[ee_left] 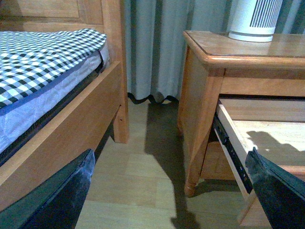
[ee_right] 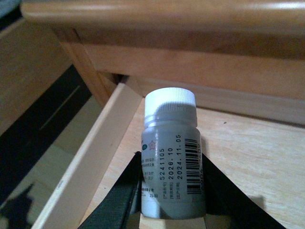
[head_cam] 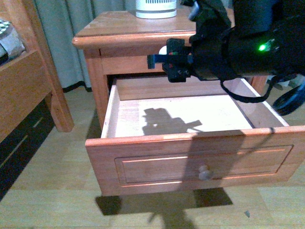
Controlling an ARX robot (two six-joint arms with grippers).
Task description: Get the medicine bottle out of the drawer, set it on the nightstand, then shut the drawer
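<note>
The nightstand stands ahead with its upper drawer pulled far out, the pale wood floor bare. My right gripper hovers over the drawer's back part, just below the overhanging top, and is shut on the medicine bottle. In the right wrist view the white bottle, capped and labelled, sits upright between the black fingers. Only a bit of white of the bottle shows in the front view. My left gripper is open and held back in front of the bed and nightstand.
A white tower device stands at the back of the nightstand top. The wooden bed frame with checked bedding lies to the left. A grey curtain hangs behind. The drawer's round knob faces me.
</note>
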